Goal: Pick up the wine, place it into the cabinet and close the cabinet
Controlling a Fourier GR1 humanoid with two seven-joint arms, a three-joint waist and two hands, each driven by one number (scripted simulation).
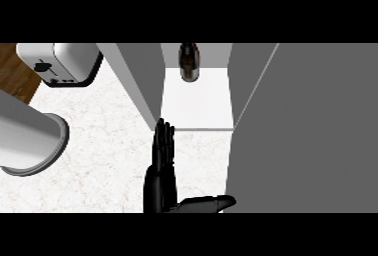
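Glossy dark glass wine bottle (189, 61), shiny metal toaster (60, 62), speckled stone-like counter (103, 150), matt grey cabinet door (310, 130).

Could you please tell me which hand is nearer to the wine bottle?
Left. The left hand, fingers straight, is over the counter before the open cabinet, apart from the wine bottle deep inside. The right hand is not in view, so cannot be compared.

A white speckled marble counter (103, 150) fills the middle. A silver toaster (63, 62) sits at its far left corner, dark wood floor (16, 70) left of it; a pale cylindrical container (26, 142) nearer.
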